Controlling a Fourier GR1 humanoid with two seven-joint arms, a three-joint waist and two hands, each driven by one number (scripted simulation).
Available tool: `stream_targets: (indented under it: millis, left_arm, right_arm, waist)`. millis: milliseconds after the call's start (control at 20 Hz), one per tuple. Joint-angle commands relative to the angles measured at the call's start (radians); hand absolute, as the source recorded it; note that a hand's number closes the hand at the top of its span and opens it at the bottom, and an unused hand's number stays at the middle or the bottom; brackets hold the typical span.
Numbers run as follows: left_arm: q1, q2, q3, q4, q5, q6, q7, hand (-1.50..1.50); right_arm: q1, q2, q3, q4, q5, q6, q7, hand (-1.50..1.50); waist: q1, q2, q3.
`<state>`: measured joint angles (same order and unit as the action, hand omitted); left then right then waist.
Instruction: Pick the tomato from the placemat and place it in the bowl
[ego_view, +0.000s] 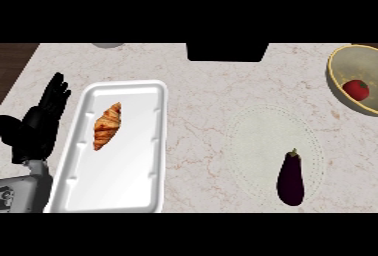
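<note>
while the tomato (357, 88) already lies in the bowl (337, 70) at the counter's far right, you may judge the placing step done; what remains looks like no more than confirming the result, since no hand is near the bowl. the tomato rests against the bowl's inner wall, fully in view near the view's right edge, and is well apart from the placemat (258, 135). the placemat, a pale oval on the marble counter (199, 90), now carries only an eggplant (291, 178) near its lower right rim. at the left, a white tray (129, 90) holds 1 croissant (107, 125), lying lengthwise in its upper half. your left hand (40, 125) shows just beside the tray's left side, fingers straight and pointing up, holding nothing, at rest. the right hand appears nowhere in the view. a dark object (226, 51) sits at the counter's far edge; you cannot tell what it is.
</note>
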<state>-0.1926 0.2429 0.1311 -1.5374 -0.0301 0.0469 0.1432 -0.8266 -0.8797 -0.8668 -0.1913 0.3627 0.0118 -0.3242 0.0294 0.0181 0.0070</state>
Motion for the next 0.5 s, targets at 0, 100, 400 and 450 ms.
stream_targets:
  millis: [0,100,400,450]
  left_arm:
    - [-0.006,0.011,0.028,0.022,0.015,-0.005,-0.015,0.0]
    - [0.035,-0.022,-0.01,0.004,-0.002,-0.001,-0.032,0.0]
    - [0.031,-0.018,-0.002,0.0,-0.016,0.013,-0.037,0.0]
    - [0.041,0.02,0.033,0.01,0.019,-0.029,-0.051,0.0]
  right_arm:
    - [0.112,-0.076,-0.057,0.024,-0.062,0.128,-0.061,-1.5]
    - [0.149,-0.116,-0.068,0.025,-0.078,0.186,-0.059,-1.5]
    - [0.269,-0.167,-0.13,0.058,-0.155,0.395,-0.094,-1.5]
    - [0.288,-0.203,-0.153,0.068,-0.18,0.456,-0.078,-1.5]
  waist:
    - [-0.007,0.001,-0.001]
    - [-0.007,-0.003,-0.001]
    - [-0.012,-0.004,0.001]
    - [-0.017,-0.007,0.0]
